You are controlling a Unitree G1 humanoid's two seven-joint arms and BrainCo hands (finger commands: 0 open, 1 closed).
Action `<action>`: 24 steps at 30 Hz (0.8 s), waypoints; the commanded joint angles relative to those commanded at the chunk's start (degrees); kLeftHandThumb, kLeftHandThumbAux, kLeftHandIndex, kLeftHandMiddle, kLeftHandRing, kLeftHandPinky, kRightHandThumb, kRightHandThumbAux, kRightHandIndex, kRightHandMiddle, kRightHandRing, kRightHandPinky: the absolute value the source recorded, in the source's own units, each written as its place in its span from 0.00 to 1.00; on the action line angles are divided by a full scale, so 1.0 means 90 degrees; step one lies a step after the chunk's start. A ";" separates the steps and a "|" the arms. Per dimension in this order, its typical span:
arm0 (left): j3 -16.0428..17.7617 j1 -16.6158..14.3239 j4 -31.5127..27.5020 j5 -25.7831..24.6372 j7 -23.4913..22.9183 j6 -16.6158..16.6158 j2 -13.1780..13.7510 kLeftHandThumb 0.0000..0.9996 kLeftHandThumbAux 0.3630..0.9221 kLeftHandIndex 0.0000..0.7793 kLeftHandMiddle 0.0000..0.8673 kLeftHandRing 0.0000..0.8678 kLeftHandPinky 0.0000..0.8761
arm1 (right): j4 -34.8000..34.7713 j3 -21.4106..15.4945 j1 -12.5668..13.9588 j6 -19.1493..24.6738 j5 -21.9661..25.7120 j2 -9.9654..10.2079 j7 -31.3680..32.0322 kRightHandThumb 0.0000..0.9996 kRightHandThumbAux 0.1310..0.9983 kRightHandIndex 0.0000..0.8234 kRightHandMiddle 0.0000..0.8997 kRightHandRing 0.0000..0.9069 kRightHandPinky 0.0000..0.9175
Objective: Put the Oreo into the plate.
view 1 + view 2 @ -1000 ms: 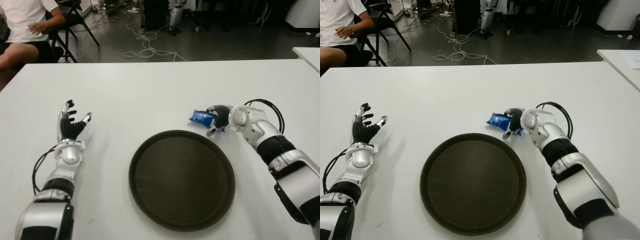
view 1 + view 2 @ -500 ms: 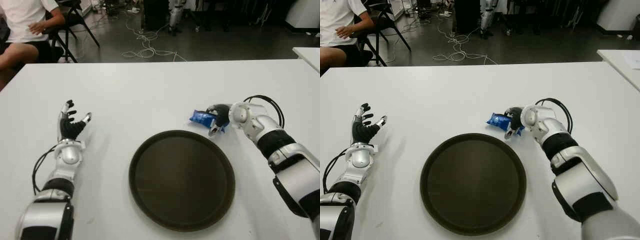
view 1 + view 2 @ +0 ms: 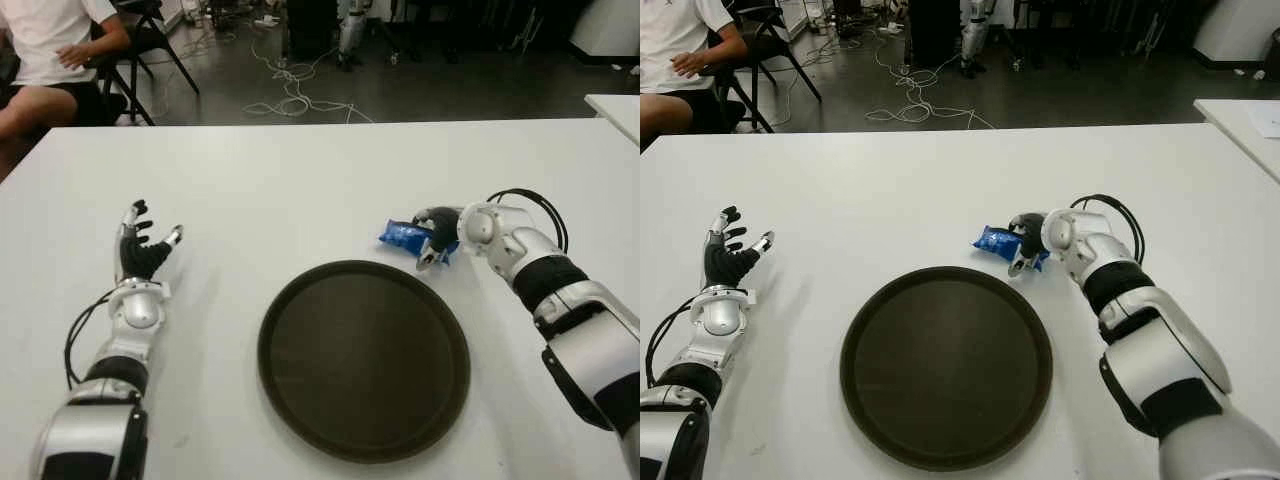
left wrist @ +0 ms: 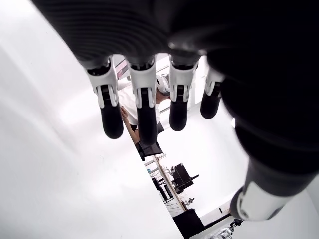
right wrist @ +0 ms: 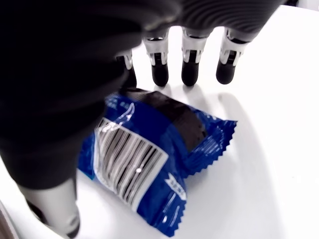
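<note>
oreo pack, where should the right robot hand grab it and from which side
Probably across the thick middle of the Oreo pack, where the cookie bulges, not the thin crimped ends. It lies flat on the white table just beyond the plate. The right robot hand is already over it from the robot's right, fingers on the far side and thumb on the near, not yet closed, so pinching from above suits.

The Oreo (image 5: 149, 159) packet is bright blue with a white barcode panel striped in black — a dark biscuit picture beside it. Beside the packet, the plate (image 3: 300, 400) is plain dark brown, and the table (image 3: 300, 180) under it plain white.
</note>
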 joint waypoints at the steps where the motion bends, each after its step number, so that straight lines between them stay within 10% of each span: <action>1: -0.0002 0.0000 0.0000 0.0003 -0.0003 0.0003 0.0002 0.26 0.61 0.12 0.18 0.21 0.27 | 0.0010 -0.0008 0.0000 0.0026 -0.0004 0.0017 -0.0049 0.00 0.74 0.07 0.10 0.03 0.00; 24: -0.0001 -0.0007 0.0002 0.0021 0.0050 0.0023 0.0002 0.26 0.62 0.12 0.17 0.19 0.23 | 0.0001 -0.0105 0.0041 0.0431 0.0034 0.0227 -0.0430 0.00 0.71 0.10 0.12 0.05 0.00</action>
